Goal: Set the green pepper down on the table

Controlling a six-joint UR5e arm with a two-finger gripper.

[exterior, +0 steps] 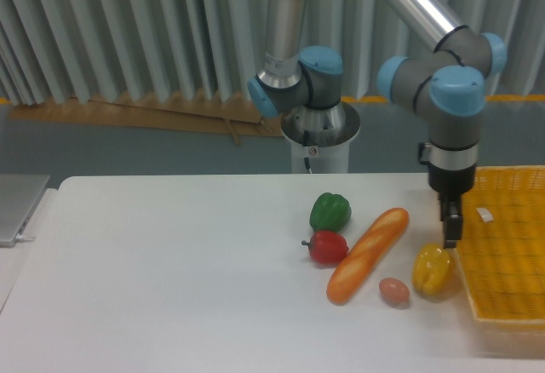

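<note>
The green pepper (329,211) rests on the white table (170,279), touching the red pepper (327,247) in front of it. My gripper (450,235) hangs well to the right of the green pepper, high above the yellow pepper (433,270) and beside the basket's left edge. Its dark fingers point down and hold nothing; the camera angle hides whether they stand apart.
A long baguette (368,254) lies diagonally between the red and yellow peppers. A small brown egg (393,290) sits in front of it. A yellow woven basket (507,262) occupies the right edge. The robot base (319,139) stands behind the table.
</note>
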